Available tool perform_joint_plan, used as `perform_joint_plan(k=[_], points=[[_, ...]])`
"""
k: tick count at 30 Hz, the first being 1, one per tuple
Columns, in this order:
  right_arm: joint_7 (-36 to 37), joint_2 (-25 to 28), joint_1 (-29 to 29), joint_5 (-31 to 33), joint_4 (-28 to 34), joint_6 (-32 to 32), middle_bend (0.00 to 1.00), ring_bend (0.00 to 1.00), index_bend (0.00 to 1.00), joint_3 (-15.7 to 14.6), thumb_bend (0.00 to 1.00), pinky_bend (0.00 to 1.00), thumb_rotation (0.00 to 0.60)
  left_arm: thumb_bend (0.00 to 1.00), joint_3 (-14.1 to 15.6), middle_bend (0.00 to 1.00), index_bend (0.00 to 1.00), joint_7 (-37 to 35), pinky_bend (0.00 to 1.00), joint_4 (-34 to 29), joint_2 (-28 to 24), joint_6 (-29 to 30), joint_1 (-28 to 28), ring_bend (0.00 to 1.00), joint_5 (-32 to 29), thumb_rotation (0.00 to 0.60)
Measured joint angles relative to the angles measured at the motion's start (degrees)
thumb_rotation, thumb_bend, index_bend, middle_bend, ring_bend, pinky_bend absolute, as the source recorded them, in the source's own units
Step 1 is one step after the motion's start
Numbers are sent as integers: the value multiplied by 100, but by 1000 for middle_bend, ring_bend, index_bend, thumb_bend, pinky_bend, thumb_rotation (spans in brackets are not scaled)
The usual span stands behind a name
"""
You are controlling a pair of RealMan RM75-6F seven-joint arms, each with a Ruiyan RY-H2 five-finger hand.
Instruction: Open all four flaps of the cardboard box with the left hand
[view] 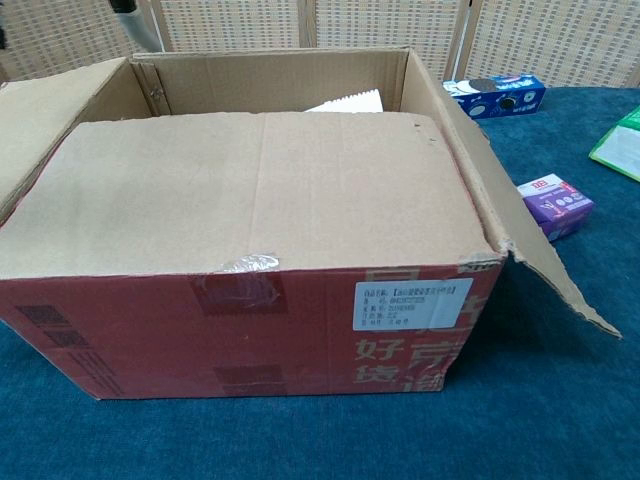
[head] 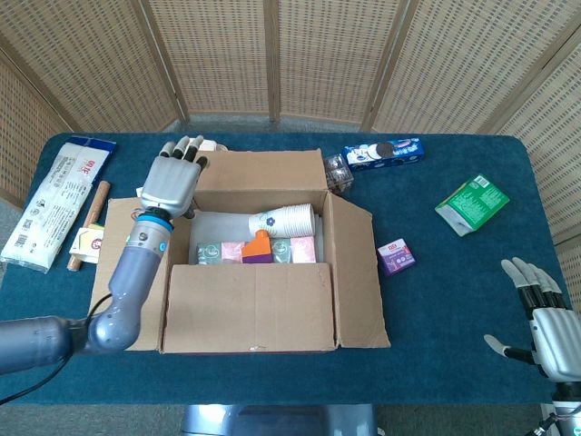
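Note:
The cardboard box point(head: 259, 309) point(view: 250, 330) stands mid-table. Its far flap point(head: 263, 169) lies folded back, the left flap point(head: 118, 238) and the right flap point(head: 359, 268) point(view: 520, 215) hang outward. Its near flap point(head: 245, 304) point(view: 250, 185) still lies about level over the near half. My left hand point(head: 171, 179) hovers at the box's far left corner, back upward, fingers bent slightly forward, holding nothing. My right hand point(head: 547, 318) rests open at the near right table corner. Inside the box I see a stack of paper cups point(head: 283, 220) point(view: 345, 102) and small packets point(head: 259, 247).
An Oreo box point(head: 381, 153) point(view: 495, 95), a green packet point(head: 472, 204) and a small purple box point(head: 396, 256) point(view: 555, 200) lie right of the box. White packages point(head: 56, 202) and a brown stick point(head: 88, 224) lie to its left. Wicker screens stand behind the table.

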State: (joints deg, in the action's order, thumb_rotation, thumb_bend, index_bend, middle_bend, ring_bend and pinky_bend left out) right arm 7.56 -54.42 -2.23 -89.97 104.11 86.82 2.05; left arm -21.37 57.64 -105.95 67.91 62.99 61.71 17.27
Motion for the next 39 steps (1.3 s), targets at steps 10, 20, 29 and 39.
perform_joint_plan(k=[10, 20, 29, 39], points=[[-39, -12, 14, -67, 31, 42, 0, 0, 0, -16, 0, 91, 600, 0, 78, 197, 316, -1032, 308, -784, -745, -971, -350, 155, -126, 600], [-69, -20, 11, -94, 35, 37, 0, 0, 0, -30, 0, 91, 600, 0, 206, 212, 349, -1994, 276, -1063, -1008, -1611, -407, 159, -117, 304], [-50, -21, 0, -85, 23, 20, 0, 0, 0, -26, 0, 91, 600, 0, 273, 225, 369, -2672, 317, -1052, -942, -1681, -296, 157, -178, 274], [-58, -26, -4, -92, 27, 15, 0, 0, 0, -30, 0, 91, 600, 0, 421, 250, 370, -3025, 343, -1067, -836, -1790, 137, 181, -744, 272]])
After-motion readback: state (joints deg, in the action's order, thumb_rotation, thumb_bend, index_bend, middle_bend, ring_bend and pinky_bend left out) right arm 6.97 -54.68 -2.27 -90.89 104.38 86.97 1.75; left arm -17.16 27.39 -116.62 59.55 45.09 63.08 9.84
